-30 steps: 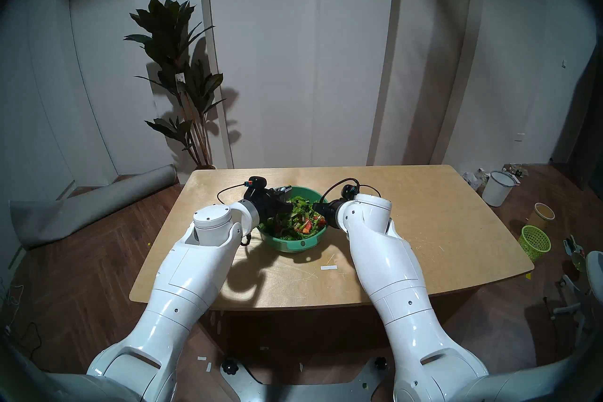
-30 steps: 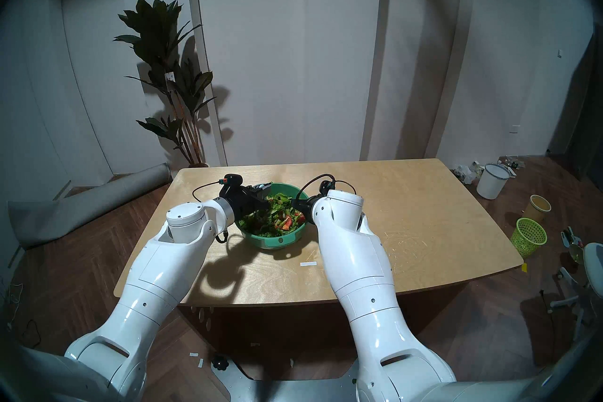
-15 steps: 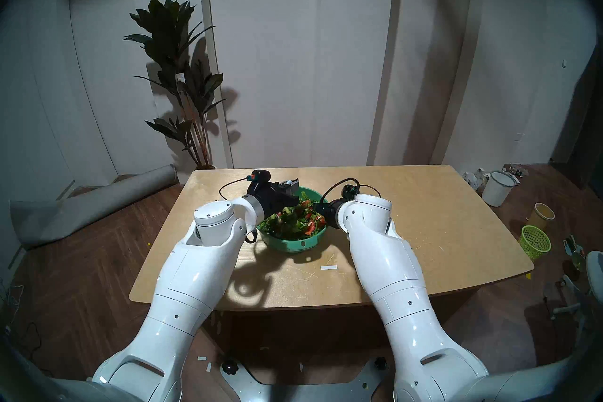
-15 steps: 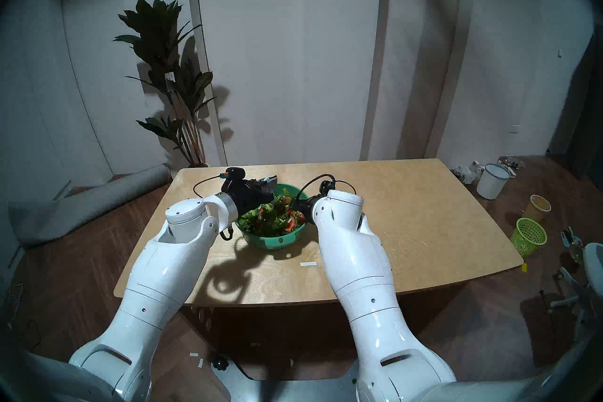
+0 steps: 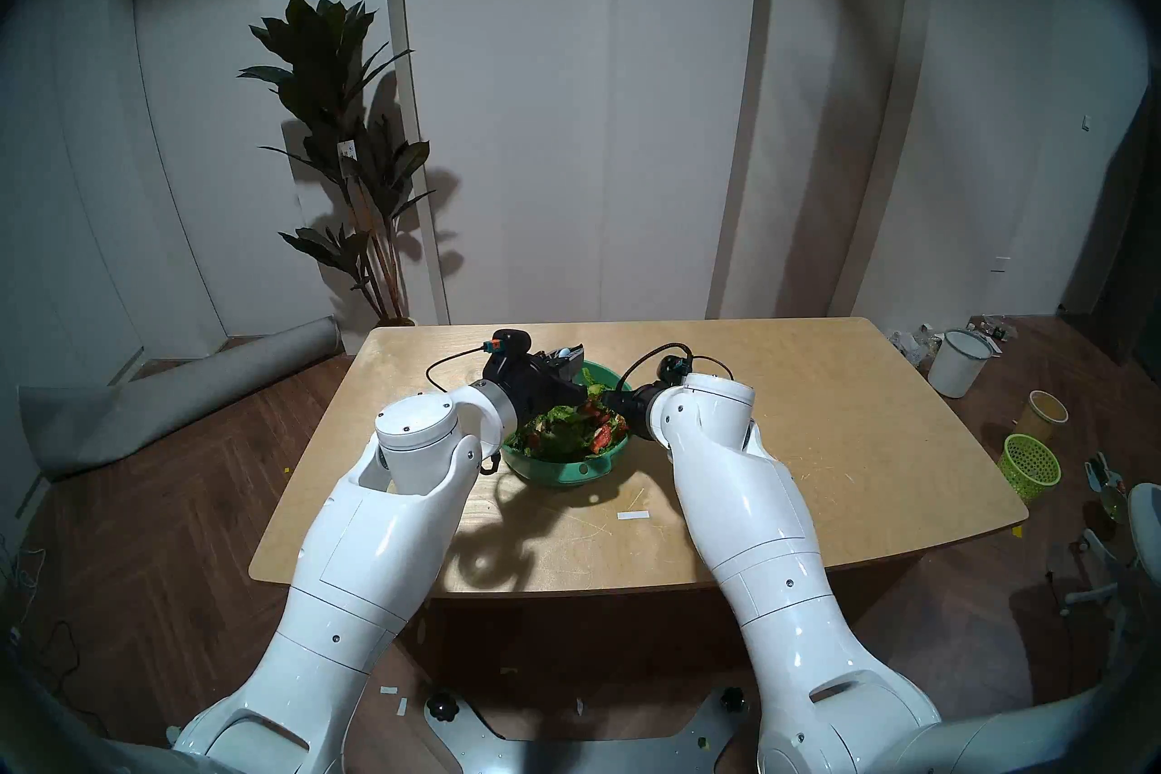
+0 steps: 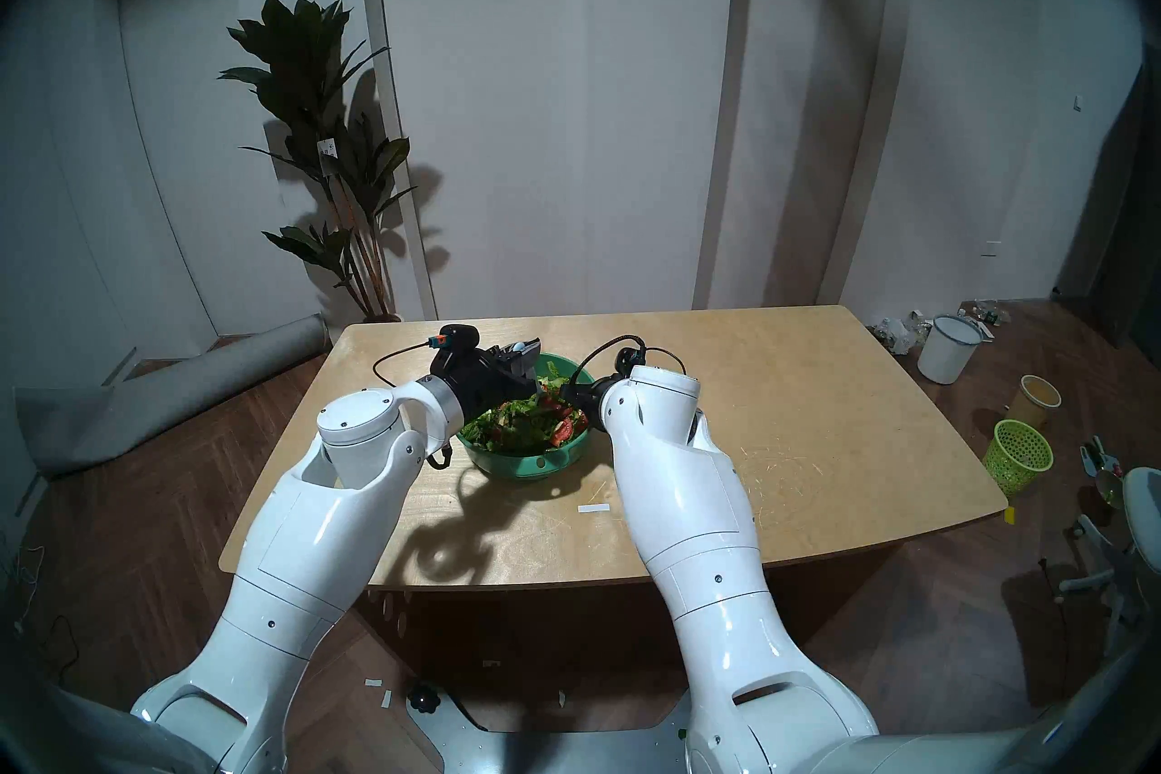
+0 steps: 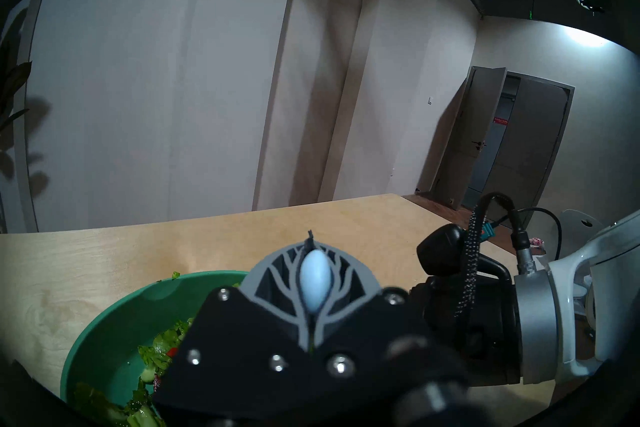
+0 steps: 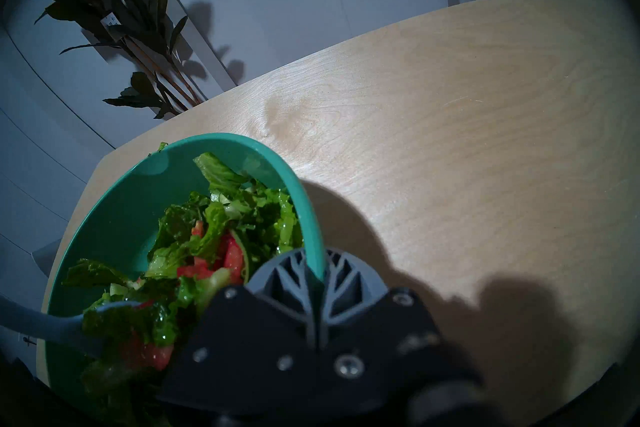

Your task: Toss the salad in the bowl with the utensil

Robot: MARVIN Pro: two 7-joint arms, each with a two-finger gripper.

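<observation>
The green bowl (image 5: 565, 470) stands on the wooden table (image 5: 785, 408), filled with the salad (image 5: 568, 430) of green leaves and red pieces. My left gripper (image 5: 567, 359) hovers over the bowl's far left rim, shut on the utensil's pale blue handle end (image 7: 313, 280). In the right wrist view the blue handle (image 8: 41, 322) runs down into the salad (image 8: 214, 242), and the leaves hide its tines. My right gripper (image 8: 317, 265) is shut on the bowl's right rim (image 8: 304, 208), with one finger inside and one outside.
A white paper strip (image 5: 632, 515) lies on the table in front of the bowl. On the floor to the right stand a lime mesh basket (image 5: 1030, 465), a small tan bin and a white bucket (image 5: 958, 361). A potted plant (image 5: 352, 157) and a rolled mat (image 5: 176, 408) are at the left.
My left gripper has risen out of the salad and moved a little to the right with the utensil. The leaves and red pieces have shifted. The right gripper and the bowl have stayed put.
</observation>
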